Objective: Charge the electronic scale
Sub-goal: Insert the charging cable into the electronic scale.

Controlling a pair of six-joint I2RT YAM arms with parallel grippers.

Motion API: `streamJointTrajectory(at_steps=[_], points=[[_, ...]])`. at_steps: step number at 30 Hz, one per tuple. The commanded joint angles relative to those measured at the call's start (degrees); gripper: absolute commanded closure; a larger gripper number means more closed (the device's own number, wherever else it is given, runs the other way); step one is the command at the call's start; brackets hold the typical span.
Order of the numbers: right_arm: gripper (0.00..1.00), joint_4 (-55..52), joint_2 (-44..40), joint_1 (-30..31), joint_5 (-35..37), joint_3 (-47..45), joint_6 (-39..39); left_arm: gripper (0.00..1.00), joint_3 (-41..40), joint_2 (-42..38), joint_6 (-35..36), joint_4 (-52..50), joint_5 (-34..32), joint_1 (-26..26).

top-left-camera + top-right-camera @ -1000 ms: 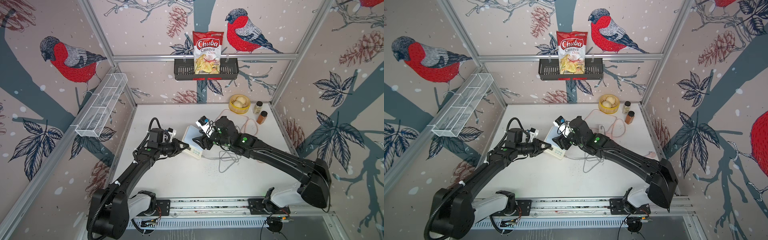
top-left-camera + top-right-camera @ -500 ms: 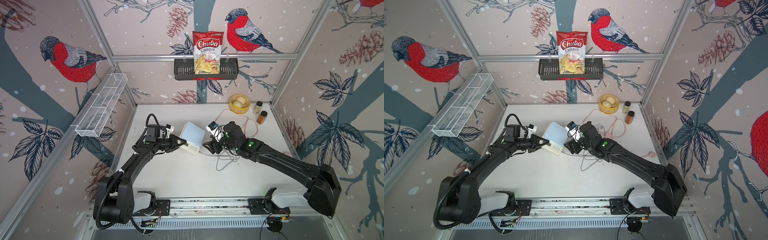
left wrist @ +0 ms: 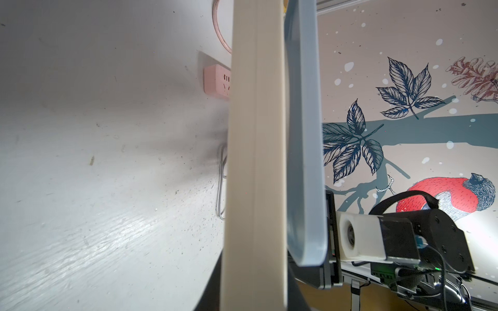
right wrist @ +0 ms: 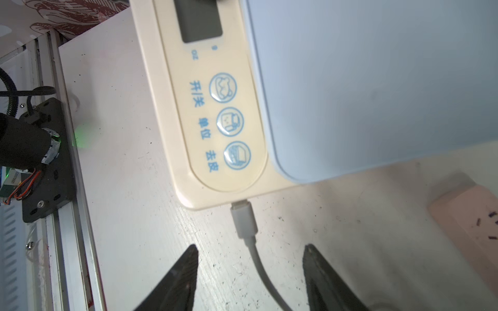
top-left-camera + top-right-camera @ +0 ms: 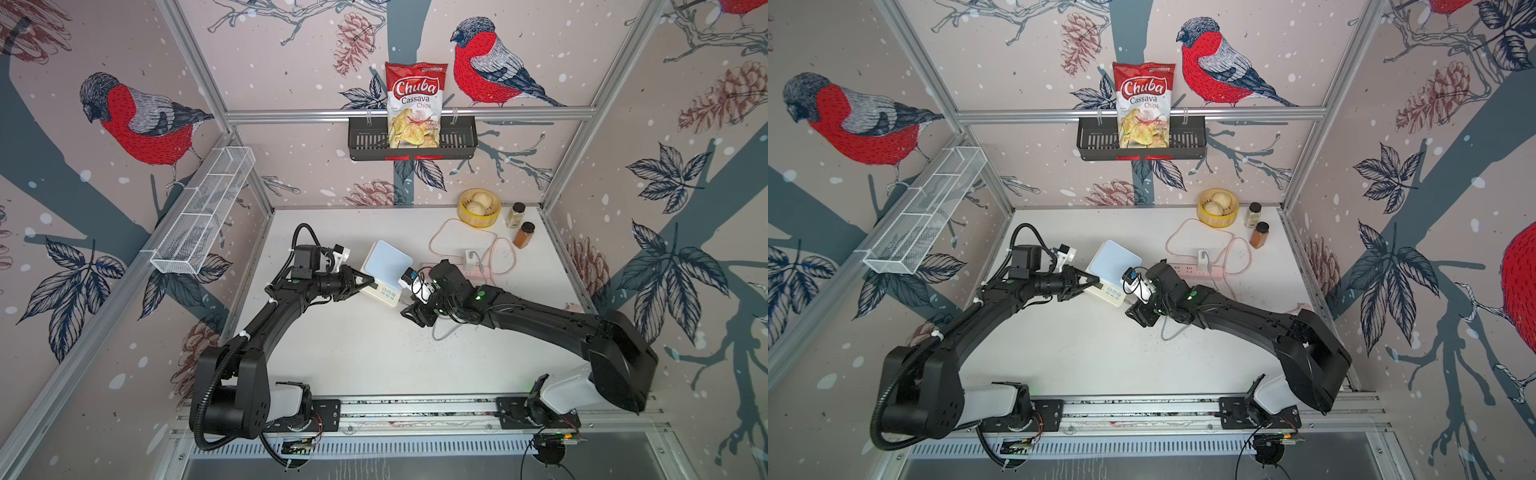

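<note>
The electronic scale (image 5: 388,266) (image 5: 1113,262), cream with a pale blue platform, is near the table's middle. My left gripper (image 5: 362,283) (image 5: 1091,285) is shut on the scale's left edge. In the left wrist view the scale (image 3: 256,161) shows edge-on and hides the jaws. A white plug (image 4: 244,218) sits in the scale's (image 4: 215,188) edge below the buttons. Its cable (image 4: 258,261) runs back between the fingers of my open right gripper (image 4: 250,246) (image 5: 409,311), which touch nothing.
A pink power strip (image 5: 1192,271) with a white charger cube (image 5: 1202,257) lies right of the scale, its pink cord (image 5: 440,226) looped behind. At the back right are a yellow bun basket (image 5: 478,208) and two spice jars (image 5: 524,235). The chip basket (image 5: 411,141) and wire shelf (image 5: 203,216) hang on the walls.
My right gripper has come down beside the scale's plugged edge, with the plug still in the scale. My left gripper keeps its hold and has shifted only slightly.
</note>
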Motion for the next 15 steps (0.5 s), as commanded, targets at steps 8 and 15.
streamJointTrajectory(at_steps=[8, 15], points=[[0.76, 5.35, 1.53, -0.06, -1.10, 0.97, -2.23, 1.00, 0.95, -0.27, 0.25, 1.95, 2.73, 0.06], [1.00, 5.27, 0.78, 0.07, -0.45, 1.86, -3.16, 1.00, 0.83, -0.78, -0.15, 2.22, 2.73, 0.06]])
